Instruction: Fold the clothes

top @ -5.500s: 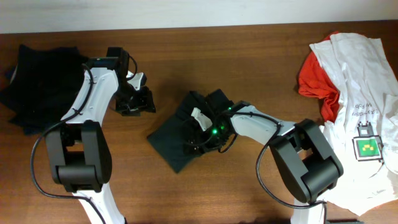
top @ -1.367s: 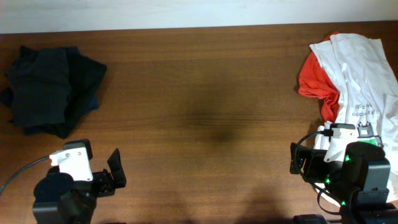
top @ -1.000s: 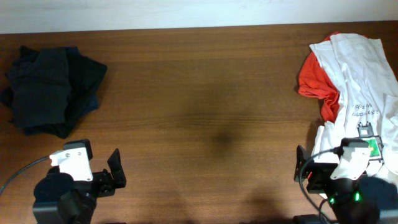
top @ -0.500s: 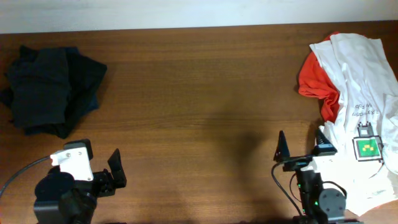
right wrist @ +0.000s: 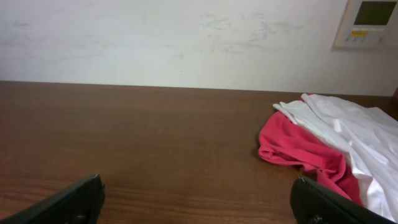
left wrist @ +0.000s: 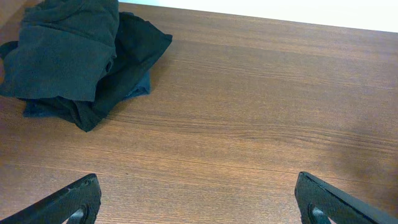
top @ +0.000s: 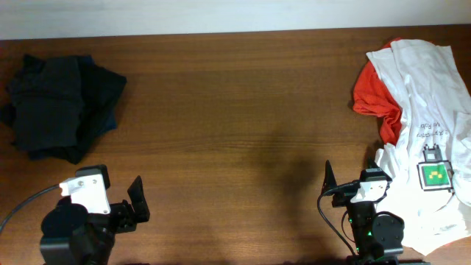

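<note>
A pile of dark clothes [top: 62, 107] lies at the table's far left. In the left wrist view a dark green shirt [left wrist: 68, 50] lies crumpled on top of a darker one [left wrist: 134, 53]. A red shirt [top: 375, 99] and a white printed shirt [top: 434, 110] lie heaped at the right, and the right wrist view also shows the red shirt [right wrist: 298, 149] and the white shirt [right wrist: 348, 124]. My left gripper [top: 107, 200] [left wrist: 199, 202] is open and empty at the front left. My right gripper [top: 347, 184] [right wrist: 198, 199] is open and empty at the front right, beside the white shirt.
The brown wooden table [top: 243, 110] runs between the two heaps. A white wall [right wrist: 186, 37] stands behind the far edge, with a small wall panel [right wrist: 367, 22] at the upper right.
Both arms have drawn back from the table's middle to the front edge. The dark shirt that lay in the middle is gone from there. The right gripper turned and settled over the last second.
</note>
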Controlling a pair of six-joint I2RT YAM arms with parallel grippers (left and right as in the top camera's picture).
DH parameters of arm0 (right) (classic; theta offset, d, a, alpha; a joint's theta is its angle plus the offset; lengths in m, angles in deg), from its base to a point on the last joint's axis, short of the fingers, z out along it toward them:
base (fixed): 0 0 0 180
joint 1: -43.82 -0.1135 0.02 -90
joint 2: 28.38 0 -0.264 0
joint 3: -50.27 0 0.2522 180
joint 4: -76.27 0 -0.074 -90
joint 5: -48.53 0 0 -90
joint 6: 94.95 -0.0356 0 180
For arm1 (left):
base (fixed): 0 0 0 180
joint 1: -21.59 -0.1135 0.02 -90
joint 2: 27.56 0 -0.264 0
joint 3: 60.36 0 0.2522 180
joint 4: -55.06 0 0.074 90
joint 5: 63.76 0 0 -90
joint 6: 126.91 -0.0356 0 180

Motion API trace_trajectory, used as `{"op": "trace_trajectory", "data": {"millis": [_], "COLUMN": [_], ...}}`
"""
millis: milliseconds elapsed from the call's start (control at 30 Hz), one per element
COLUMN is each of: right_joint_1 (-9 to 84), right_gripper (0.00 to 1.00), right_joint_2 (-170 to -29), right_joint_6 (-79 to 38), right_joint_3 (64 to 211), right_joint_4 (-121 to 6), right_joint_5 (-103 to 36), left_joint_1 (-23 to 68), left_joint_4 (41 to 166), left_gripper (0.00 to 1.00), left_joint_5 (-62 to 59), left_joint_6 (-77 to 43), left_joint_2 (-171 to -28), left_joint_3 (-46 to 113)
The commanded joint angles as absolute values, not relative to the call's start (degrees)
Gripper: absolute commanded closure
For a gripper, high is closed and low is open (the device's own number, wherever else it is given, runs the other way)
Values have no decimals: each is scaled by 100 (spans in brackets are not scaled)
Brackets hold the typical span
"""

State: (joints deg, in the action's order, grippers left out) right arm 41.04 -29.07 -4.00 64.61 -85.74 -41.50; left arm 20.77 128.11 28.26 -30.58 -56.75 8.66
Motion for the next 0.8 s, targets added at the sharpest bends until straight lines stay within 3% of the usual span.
{"op": "trace_trajectory", "data": {"millis": [0, 233, 367, 500, 767], "right_joint_1": [4084, 4084, 4084, 4084, 4084], "right_gripper": [1, 1, 1, 1, 1], "right_joint_2": [-2859, -2859, -2859, -2859, -2859], "right_joint_6": [-369, -369, -369, -369, -369], "right_joint_3": [6435, 6435, 6435, 6435, 6435], "right_joint_4": [-8531, -8531, -8531, -8531, -8531], "right_joint_5": [-4216, -4216, -4216, -4216, -4216], "left_joint_1": [2073, 2073, 2069, 2071, 2088], "left_joint_4": [12802, 12802, 12553, 11008, 7550], "left_gripper": [1, 1, 1, 1, 1], "left_joint_5": [2905, 2905, 3058, 2942, 2405], "left_joint_6": [-3006, -3008, -3133, -3130, -3087], "left_joint_2": [-5658, -5629, -4827, -3610, -2882], "left_joint_3": [847, 785, -168, -2043, -4174]}}
